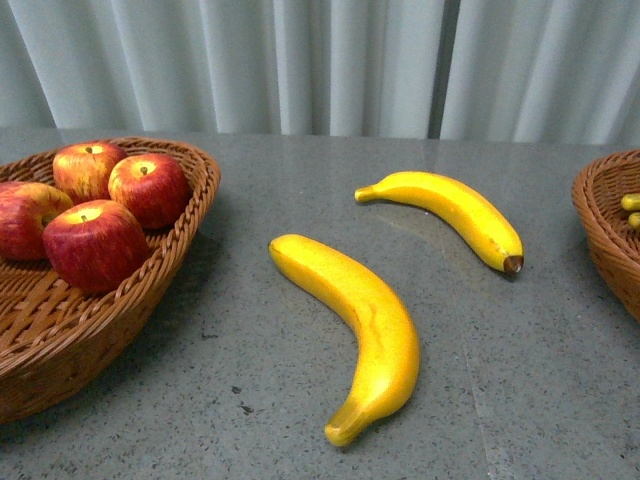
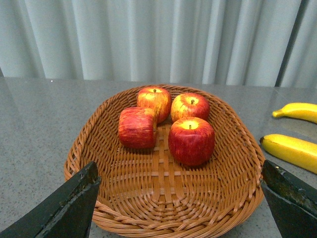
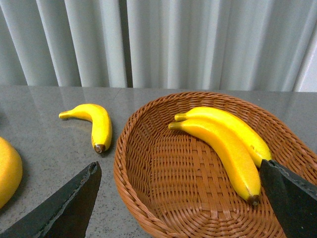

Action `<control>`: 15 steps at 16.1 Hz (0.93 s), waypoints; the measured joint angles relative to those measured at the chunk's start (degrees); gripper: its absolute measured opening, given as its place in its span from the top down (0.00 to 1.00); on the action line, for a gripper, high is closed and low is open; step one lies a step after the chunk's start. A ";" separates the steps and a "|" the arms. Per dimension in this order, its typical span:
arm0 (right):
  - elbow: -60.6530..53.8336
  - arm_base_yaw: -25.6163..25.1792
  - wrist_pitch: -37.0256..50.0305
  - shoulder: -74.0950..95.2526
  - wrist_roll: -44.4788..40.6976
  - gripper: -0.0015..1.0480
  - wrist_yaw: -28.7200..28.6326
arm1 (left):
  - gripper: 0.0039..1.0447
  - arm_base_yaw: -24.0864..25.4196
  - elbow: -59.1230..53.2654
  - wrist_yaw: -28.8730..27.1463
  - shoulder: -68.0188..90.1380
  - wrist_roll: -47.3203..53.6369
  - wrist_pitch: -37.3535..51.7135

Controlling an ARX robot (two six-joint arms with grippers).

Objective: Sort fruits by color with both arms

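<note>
Black left gripper (image 2: 179,164) agape, right gripper (image 3: 178,164) agape

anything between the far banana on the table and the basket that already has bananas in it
Nothing visible. The far banana lies on the table beside the banana basket, with no object between them; only the basket's own rim must be cleared.

Front view looks across the table (image 1: 520,400); wrist views sit near apple basket (image 2: 163,225) and banana basket (image 3: 121,163) (sharing the far banana (image 1: 450,212)).
</note>
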 joint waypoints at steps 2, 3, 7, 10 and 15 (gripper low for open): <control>0.00 0.00 0.00 0.00 0.00 0.06 0.00 | 0.06 0.00 0.00 0.00 0.00 0.00 0.00; 0.00 0.00 0.00 0.00 0.00 0.06 0.00 | 0.06 0.00 0.00 0.00 0.00 0.00 -0.02; 0.72 -0.09 -0.96 2.95 3.02 0.06 -1.09 | 0.06 0.00 0.00 -0.02 0.00 0.00 -0.02; 4.20 -0.20 8.13 15.41 6.43 0.06 -2.43 | 0.06 0.00 0.00 0.02 0.00 0.02 0.00; 27.41 14.43 31.91 58.64 4.96 0.06 -1.62 | 0.06 0.00 0.00 0.00 0.00 0.00 0.00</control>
